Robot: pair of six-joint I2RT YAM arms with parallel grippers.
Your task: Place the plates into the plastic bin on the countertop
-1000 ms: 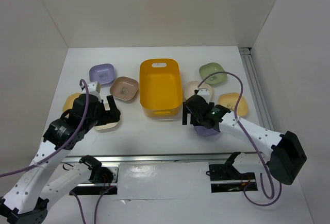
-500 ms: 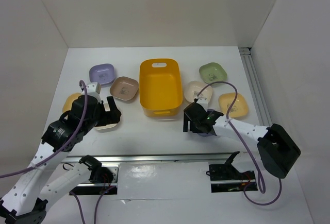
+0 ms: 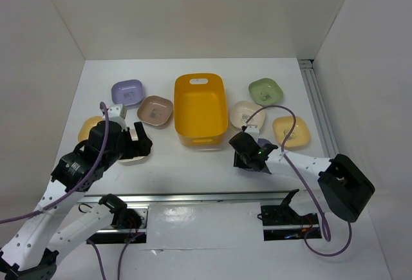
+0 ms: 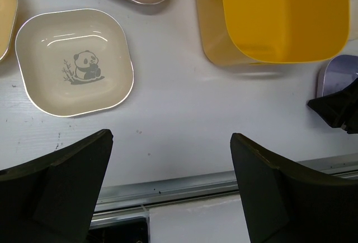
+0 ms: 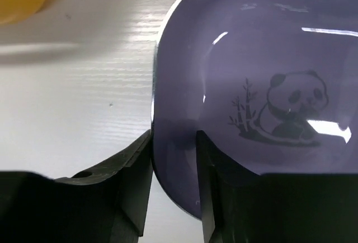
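Note:
The yellow-orange plastic bin [image 3: 200,107] stands mid-countertop. My right gripper [image 3: 248,156] is low at a lavender plate [image 3: 265,145] just right of the bin's near end. In the right wrist view its fingers [image 5: 173,142] straddle that plate's [image 5: 263,75] left rim, one finger outside, one inside. My left gripper [image 3: 138,140] hovers open over the countertop [image 4: 170,159], beside a cream plate [image 4: 74,61]. Left of the bin lie a lavender plate [image 3: 127,92], a brown-pink plate [image 3: 156,110] and a yellow plate [image 3: 87,127]. On the right lie green [image 3: 265,90], cream [image 3: 244,112] and yellow-orange [image 3: 291,130] plates.
White walls close in the countertop on three sides. A metal rail [image 3: 318,106] runs along the right edge, and another rail [image 4: 184,187] along the near edge. The bin [image 4: 279,14] holds nothing that I can see.
My right gripper has dropped lower toward the near edge and its jaws are closing from wide around the lavender plate's rim. The left arm has barely shifted.

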